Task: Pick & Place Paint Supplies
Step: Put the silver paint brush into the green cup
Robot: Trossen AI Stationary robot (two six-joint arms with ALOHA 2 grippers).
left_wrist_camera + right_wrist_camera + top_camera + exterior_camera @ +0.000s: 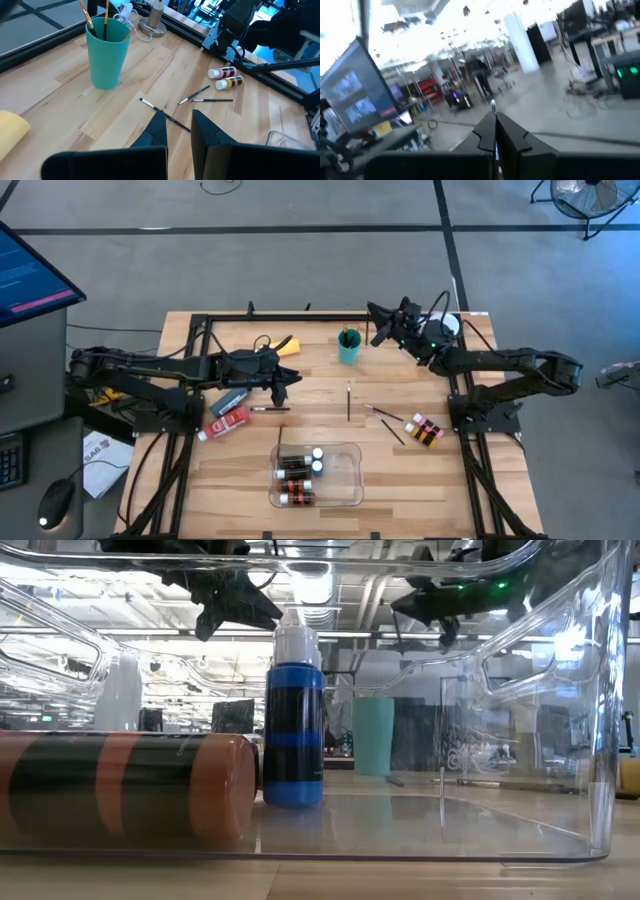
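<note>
Right gripper (376, 321) sits next to the teal cup (348, 346), fingers pinching a thin paint brush (493, 106), probably to drop it in. Left gripper (287, 379) hangs spread and empty above a loose brush (165, 115).

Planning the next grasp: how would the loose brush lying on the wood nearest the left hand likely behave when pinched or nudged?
The brush is thin and lies flat, so it probably offers little to pinch. Being round-handled, it may roll or skid on the smooth table. It looks light and stiff.
</note>
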